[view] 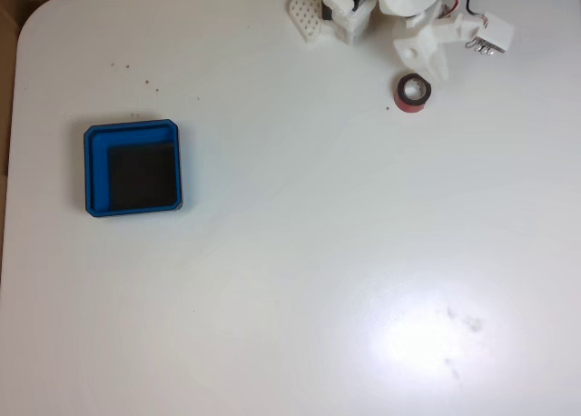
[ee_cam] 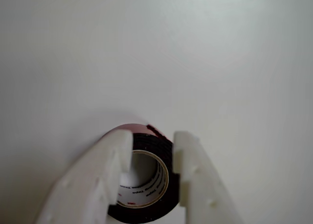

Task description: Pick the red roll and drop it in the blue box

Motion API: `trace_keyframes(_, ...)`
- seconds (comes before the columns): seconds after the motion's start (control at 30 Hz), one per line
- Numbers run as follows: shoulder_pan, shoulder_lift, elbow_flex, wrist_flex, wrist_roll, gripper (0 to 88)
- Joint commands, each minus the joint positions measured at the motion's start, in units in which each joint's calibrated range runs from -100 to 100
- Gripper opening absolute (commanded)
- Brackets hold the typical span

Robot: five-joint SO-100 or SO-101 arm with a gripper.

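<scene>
Red roll (ee_cam: 146, 185) sits between the gripper (ee_cam: 152, 148) fingers in the wrist view, jaws shut above it, holding nothing. Next, I judge, comes opening the jaws, before any carry across the white table (view: 318, 252) to the blue box (view: 132, 168), well apart.

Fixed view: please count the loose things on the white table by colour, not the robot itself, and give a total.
Red: 1, the red roll, beside the gripper
Blue: 1, the blue box, far to the left in the fixed view
Total: 2
</scene>
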Motion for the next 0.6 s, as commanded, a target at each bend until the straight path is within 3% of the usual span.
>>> trace_keyframes(0.0,0.5,2.9,-8.1,1.2,-0.2,2.1)
trace_keyframes(0.37,0.6,13.6,-29.6,29.4,-0.3,2.1)
trace_keyframes(0.57,0.4,14.1,-29.0,31.9,-0.3,2.1)
